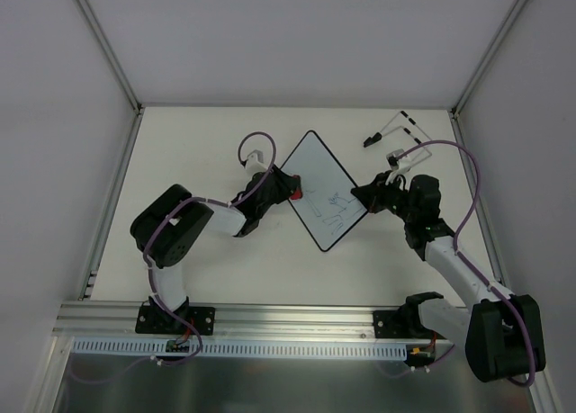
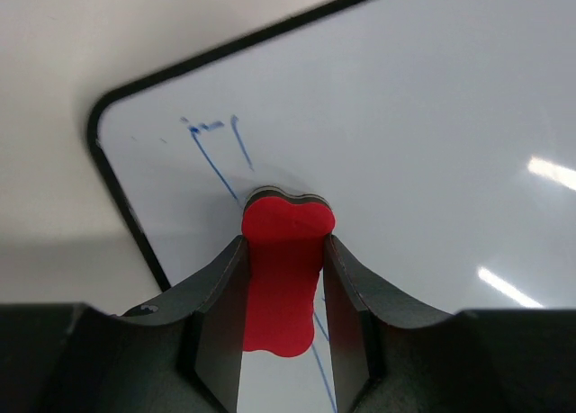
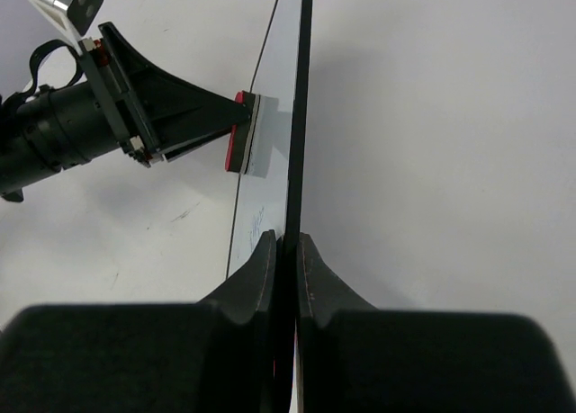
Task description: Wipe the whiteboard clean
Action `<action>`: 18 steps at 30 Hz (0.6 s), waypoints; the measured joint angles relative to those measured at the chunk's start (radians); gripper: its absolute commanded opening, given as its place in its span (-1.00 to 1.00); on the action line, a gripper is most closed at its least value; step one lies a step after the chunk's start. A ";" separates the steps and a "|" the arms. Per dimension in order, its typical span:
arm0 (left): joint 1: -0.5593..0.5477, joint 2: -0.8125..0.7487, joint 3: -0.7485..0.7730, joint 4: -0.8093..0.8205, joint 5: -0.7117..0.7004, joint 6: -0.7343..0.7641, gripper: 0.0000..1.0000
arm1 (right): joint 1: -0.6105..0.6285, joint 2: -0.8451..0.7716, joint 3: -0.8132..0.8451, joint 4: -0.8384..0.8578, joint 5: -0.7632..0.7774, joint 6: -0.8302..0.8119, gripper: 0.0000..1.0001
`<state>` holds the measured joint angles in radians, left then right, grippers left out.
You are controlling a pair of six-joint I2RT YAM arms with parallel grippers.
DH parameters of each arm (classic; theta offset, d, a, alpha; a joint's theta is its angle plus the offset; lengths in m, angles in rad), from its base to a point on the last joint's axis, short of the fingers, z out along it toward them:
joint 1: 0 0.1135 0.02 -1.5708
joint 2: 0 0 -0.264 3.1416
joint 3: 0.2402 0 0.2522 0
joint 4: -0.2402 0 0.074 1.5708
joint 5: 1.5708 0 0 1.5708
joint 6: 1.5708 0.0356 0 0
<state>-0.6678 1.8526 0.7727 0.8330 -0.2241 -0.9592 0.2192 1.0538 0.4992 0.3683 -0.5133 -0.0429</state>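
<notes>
The whiteboard (image 1: pixel 319 190) is held at a tilt over the middle of the table (image 1: pixel 225 260), turned so that it looks like a diamond from above. The right gripper (image 1: pixel 364 197) is closed on the board's right-hand edge. In the right wrist view its two fingers (image 3: pixel 261 269) pinch the thin black rim (image 3: pixel 306 89) from either side, with the board seen edge-on. At the board's left corner the left gripper (image 1: pixel 286 190) clamps a red eraser (image 2: pixel 283 278), whose pad presses flat against the white surface. Blue marker lines (image 2: pixel 216 157) show just beyond the eraser, near the board's rounded corner. A scribble (image 1: pixel 331 210) covers the board's lower right part, close to the right gripper. Beyond the board's far-right side, well apart from it, lies a bent wire piece (image 1: pixel 400 134) with black tips.
</notes>
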 measured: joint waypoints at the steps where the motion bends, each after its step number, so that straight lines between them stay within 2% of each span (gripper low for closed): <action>1: -0.018 0.003 0.006 0.004 -0.007 -0.003 -1.00 | 0.000 0.000 0.000 0.001 0.009 0.000 -1.00; 12: -0.219 -0.025 0.016 0.057 -0.015 -0.015 -1.00 | -0.010 -0.002 0.002 0.006 0.043 -0.003 -1.00; 18: -0.237 -0.035 0.008 0.069 -0.006 -0.021 -1.00 | -0.010 0.004 0.002 0.018 0.037 -0.006 -1.00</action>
<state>-0.9047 1.8172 0.7803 0.9024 -0.2306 -0.9802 0.2089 1.0580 0.5011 0.3866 -0.4763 -0.0490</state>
